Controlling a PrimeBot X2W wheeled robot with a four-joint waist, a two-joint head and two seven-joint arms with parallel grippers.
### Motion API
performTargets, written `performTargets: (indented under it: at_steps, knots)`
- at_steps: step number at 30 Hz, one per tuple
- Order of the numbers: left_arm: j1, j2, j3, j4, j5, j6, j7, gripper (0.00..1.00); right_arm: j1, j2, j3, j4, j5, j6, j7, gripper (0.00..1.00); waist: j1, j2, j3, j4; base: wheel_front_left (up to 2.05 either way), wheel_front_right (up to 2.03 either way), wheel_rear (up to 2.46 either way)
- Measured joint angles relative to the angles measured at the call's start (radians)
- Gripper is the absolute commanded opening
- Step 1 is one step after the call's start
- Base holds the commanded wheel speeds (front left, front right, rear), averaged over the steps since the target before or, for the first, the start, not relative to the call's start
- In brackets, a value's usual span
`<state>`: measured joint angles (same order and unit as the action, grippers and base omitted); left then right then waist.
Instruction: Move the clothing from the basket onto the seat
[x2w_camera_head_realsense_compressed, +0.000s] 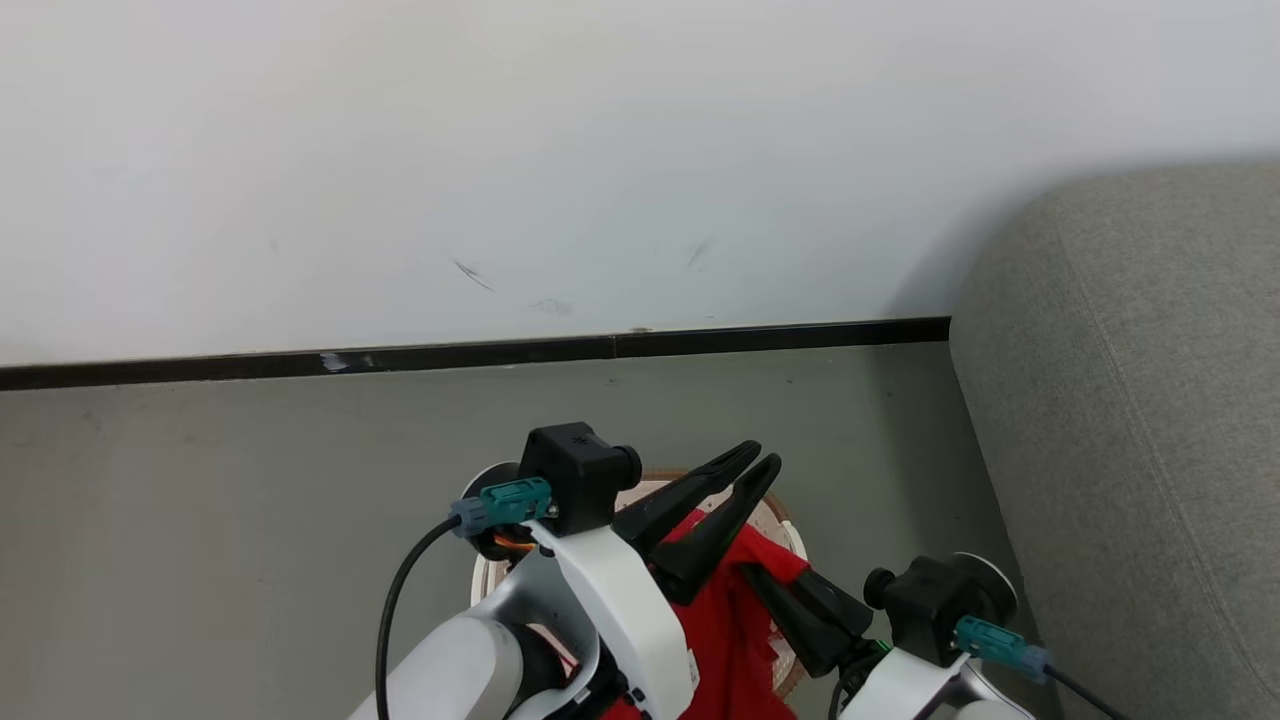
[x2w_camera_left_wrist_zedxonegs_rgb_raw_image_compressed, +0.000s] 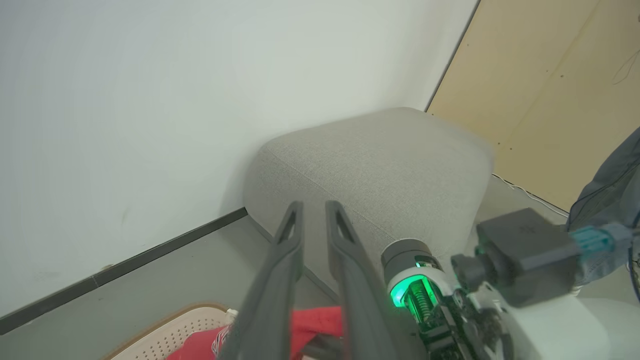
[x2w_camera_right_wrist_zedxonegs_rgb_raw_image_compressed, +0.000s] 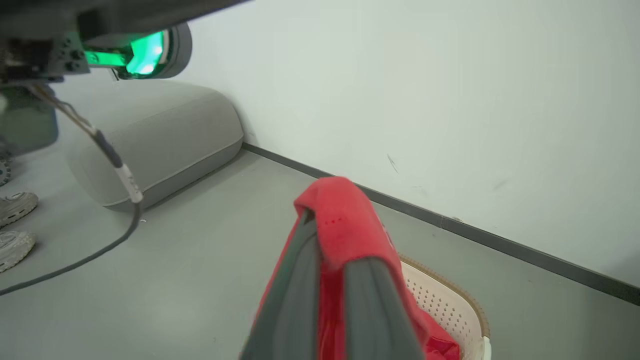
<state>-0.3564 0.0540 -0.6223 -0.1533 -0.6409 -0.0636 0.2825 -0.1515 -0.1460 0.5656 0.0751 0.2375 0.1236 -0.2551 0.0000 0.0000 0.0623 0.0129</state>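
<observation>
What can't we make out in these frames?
Basket contents: clothing and left arm cover them in head view; bottom edge cuts them off in wrist views.
Right pincer fingertips: right wrist view, wrapped in clothing.
Clothing's lettering: bunched, unreadable in every view.
Person above shoes: cut by left edge, right wrist view.

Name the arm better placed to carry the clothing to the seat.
Right: the right gripper is shut on the clothing, and the seat lies on that side. The left gripper stands slightly parted.
</observation>
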Motion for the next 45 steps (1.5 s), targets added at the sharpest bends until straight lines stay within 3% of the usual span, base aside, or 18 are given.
performTargets:
  at_steps: [3, 8, 9, 10, 11, 12, 28, 45]
  knots:
    - [0.017, 0.013, 0.01, 0.006, 0.0, 0.003, -0.004, 0.25, 0.0, -0.004, -0.005, -0.002, 0.0, 0.0, 0.0, 0.0, 0.0, 0.0, -0.002, -0.005, 0.0, 0.0, 0.0]
    - [0.035, 0.025, 0.018, 0.009, 0.005, 0.009, -0.02, 0.47, 0.0, -0.013, -0.019, -0.007, 0.0, 0.0, 0.0, 0.0, 0.0, 0.0, -0.003, -0.013, 0.0, 0.0, 0.0]
    - [0.038, 0.03, 0.019, 0.009, 0.013, 0.01, -0.021, 0.62, 0.0, -0.016, -0.027, -0.009, 0.0, 0.0, 0.0, 0.0, 0.0, 0.0, -0.003, -0.014, 0.0, 0.0, 0.0]
    - [0.04, 0.036, 0.022, 0.01, 0.02, 0.012, -0.024, 0.83, 0.0, -0.019, -0.037, -0.012, 0.0, 0.0, 0.0, 0.0, 0.0, 0.0, -0.003, -0.016, 0.0, 0.0, 0.0]
    - [0.041, 0.039, 0.026, 0.01, 0.022, 0.014, -0.033, 0.95, 0.0, -0.021, -0.047, -0.016, 0.0, 0.0, 0.0, 0.0, 0.0, 0.0, -0.003, -0.019, 0.0, 0.0, 0.0]
    - [0.041, 0.043, 0.031, 0.01, 0.024, 0.017, -0.039, 1.0, -0.001, -0.022, -0.058, -0.021, 0.0, 0.0, 0.0, 0.0, 0.0001, 0.0, -0.004, -0.021, 0.0, 0.0, 0.0]
    - [0.104, 0.075, 0.027, 0.016, 0.055, 0.022, -0.101, 1.0, -0.012, -0.07, -0.225, -0.102, 0.013, 0.0, 0.0, 0.0, 0.0001, 0.0, -0.012, -0.09, 0.0, 0.0, 0.0]
    - [0.162, 0.097, 0.014, 0.014, 0.062, -0.002, -0.154, 1.0, 0.046, -0.093, -0.304, -0.143, 0.013, 0.0, 0.0, 0.0, 0.0, 0.0, -0.021, -0.193, 0.0, 0.0, 0.0]
